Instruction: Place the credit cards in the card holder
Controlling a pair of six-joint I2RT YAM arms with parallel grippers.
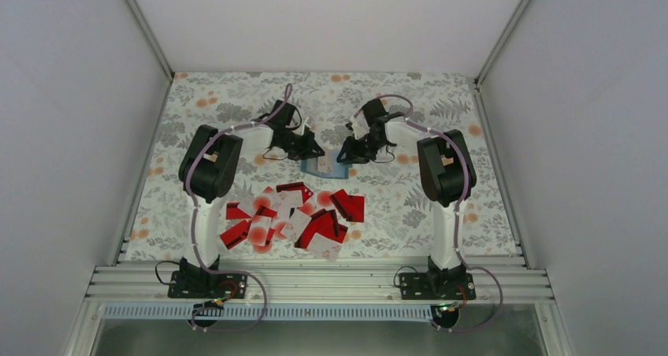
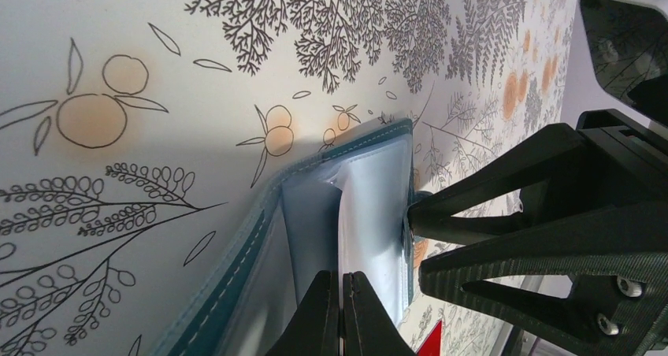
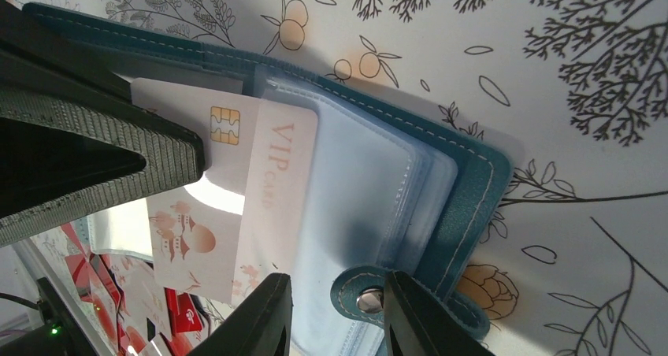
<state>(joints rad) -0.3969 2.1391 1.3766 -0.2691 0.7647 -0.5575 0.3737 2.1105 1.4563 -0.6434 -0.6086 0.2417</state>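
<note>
Holder, teal, open flat on the table, far middle, between the two grippers. Inside, pale blue sleeves stacked one on another, with white stitching along the teal border. At one edge, a teal tab with a metal snap.

Over the open holder, one white card, slanted, with a gold chip, pink "VIP" lettering and a small pink picture. One long edge at the mouth of the sleeves; cannot tell whether it is already under one. Other half lying over the holder's other side.

Left gripper clamped on that card, fingers together with only the thin card between them, tips over the sleeves. In the right wrist view, one grey finger of it across the card's outer half, shadowing it.

Right gripper at the holder's tab edge, fingers a little apart and not closed on that edge, the tab and the sleeve ends between them, one finger touching the snap. Seen from the left wrist, its black tips right against the holder's side.

Remaining cards in a loose overlapping heap on the table's near middle, between the arms, some red, some white with a red spot, clear of the holder.
</note>
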